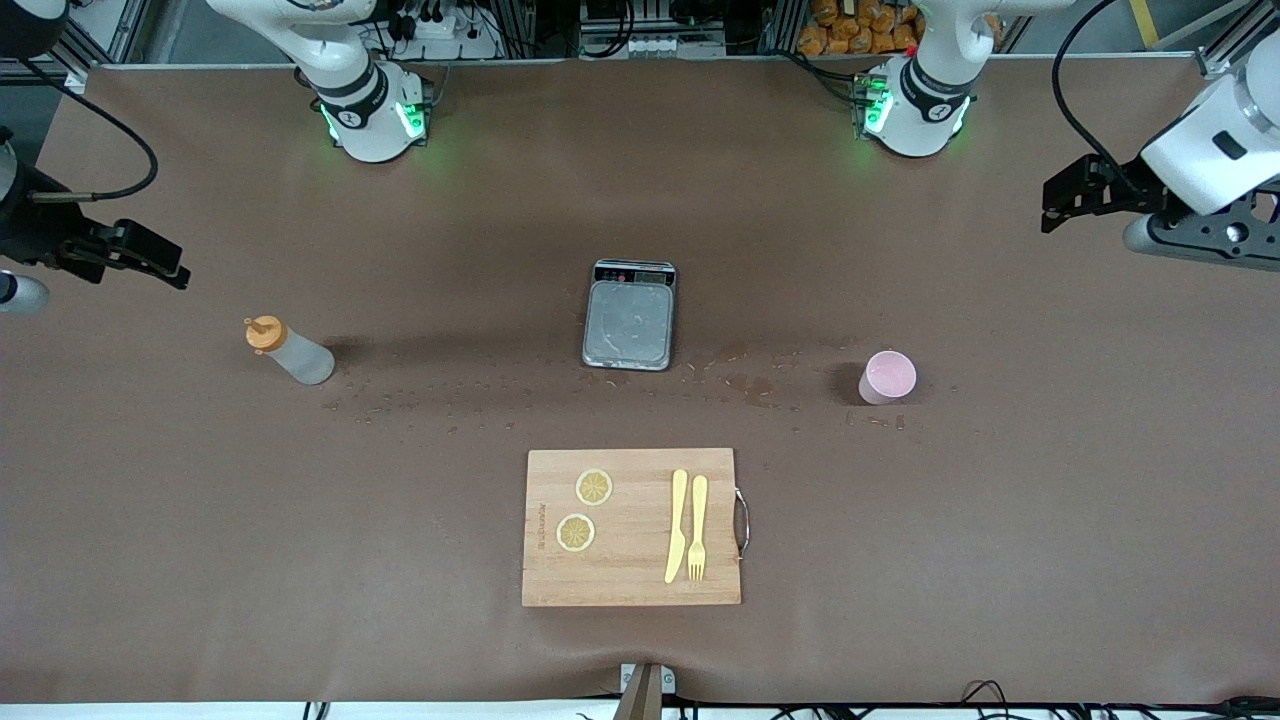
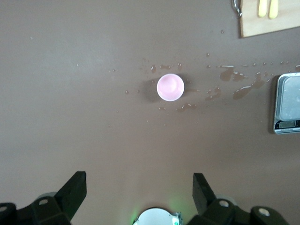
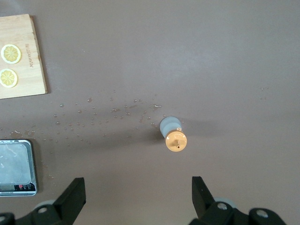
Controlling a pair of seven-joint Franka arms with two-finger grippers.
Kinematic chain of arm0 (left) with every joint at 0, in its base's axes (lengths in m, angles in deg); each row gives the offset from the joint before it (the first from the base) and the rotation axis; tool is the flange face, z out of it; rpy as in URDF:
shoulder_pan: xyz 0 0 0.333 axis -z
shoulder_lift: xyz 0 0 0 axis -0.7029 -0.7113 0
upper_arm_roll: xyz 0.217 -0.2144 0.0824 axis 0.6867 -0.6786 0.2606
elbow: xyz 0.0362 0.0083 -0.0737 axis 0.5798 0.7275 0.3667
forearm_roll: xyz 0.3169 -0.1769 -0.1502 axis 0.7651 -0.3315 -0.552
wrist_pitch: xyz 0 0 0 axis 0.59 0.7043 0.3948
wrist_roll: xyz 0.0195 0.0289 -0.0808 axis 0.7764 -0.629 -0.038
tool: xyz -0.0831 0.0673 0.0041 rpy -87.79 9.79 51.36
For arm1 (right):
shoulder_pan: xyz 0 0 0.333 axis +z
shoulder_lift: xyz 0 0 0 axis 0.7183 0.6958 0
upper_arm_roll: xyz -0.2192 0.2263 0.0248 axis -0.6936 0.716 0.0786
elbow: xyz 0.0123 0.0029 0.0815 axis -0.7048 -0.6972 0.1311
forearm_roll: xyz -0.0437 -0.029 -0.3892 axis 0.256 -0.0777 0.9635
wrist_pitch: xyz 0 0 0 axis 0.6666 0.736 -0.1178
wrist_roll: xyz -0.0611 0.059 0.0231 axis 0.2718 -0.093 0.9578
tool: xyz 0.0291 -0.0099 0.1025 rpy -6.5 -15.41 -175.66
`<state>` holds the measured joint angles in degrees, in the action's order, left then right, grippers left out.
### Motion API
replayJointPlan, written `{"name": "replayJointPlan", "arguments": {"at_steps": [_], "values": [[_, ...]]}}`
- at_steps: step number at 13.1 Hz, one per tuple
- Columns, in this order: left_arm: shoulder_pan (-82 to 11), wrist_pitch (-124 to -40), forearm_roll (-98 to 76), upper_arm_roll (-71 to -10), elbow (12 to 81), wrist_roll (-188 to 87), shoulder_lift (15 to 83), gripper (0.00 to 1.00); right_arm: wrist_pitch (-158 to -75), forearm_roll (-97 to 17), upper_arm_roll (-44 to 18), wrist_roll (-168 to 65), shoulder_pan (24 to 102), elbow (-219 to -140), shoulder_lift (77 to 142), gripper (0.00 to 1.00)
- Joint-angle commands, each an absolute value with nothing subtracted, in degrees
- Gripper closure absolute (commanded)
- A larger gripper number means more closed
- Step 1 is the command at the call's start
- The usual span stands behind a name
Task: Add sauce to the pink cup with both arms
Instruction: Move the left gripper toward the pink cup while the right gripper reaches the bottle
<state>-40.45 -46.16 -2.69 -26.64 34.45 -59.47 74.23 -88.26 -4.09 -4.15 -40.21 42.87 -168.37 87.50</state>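
Cutting board [image 1: 630, 527] nearest the front camera, holding lemon slices [image 1: 594, 487], knife and fork [image 1: 697, 527]

Farther back, one row on the wet tabletop [image 1: 640, 230]: sauce bottle [image 1: 289, 351] upright toward the right arm's end, scale [image 1: 630, 314] mid-row, pink cup [image 1: 887, 377] upright toward the left arm's end

Right end effector [image 3: 136, 199] wide open, empty, hanging above the bottle; nozzle points up at it. Left end effector [image 2: 138, 192] wide open, empty, above the cup. Each arm nearer its own item; likely a downward reach first
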Motion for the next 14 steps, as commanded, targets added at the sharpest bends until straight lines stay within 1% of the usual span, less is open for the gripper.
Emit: {"name": "replayJointPlan", "arguments": {"at_steps": [1, 3, 5, 7, 9, 14], "values": [[-40.79, -45.95, -1.11, -27.07, 38.20, -60.18, 74.10, 0.00, -88.31, -3.30, -3.86, -40.48, 40.65, -169.71, 87.16, 0.00], [-40.79, -47.35, -1.55, -27.07, 40.75, -60.18, 73.49, 0.00, -88.40, -4.00, -3.86, -40.48, 38.71, -170.67, 87.16, 0.00], [-40.79, -50.77, -1.55, -27.07, 44.53, -60.09, 73.84, 0.00, -88.40, -4.09, -3.95, -40.48, 37.57, -171.29, 87.25, 0.00], [-41.23, -53.50, -1.55, -27.07, 46.82, -60.09, 73.58, 0.00, -88.14, -4.53, -3.86, -40.30, 35.20, -171.47, 88.03, 0.00], [-41.23, -57.62, -1.81, -27.07, 49.80, -60.09, 72.88, 0.00, -87.18, -5.84, -3.95, -39.86, 33.88, -171.56, 88.48, 0.00], [-41.06, -68.78, -3.66, -27.25, 55.61, -60.09, 69.80, 0.00, -84.54, -12.07, -3.95, -29.95, 30.10, -171.56, 90.14, 0.00]]}}
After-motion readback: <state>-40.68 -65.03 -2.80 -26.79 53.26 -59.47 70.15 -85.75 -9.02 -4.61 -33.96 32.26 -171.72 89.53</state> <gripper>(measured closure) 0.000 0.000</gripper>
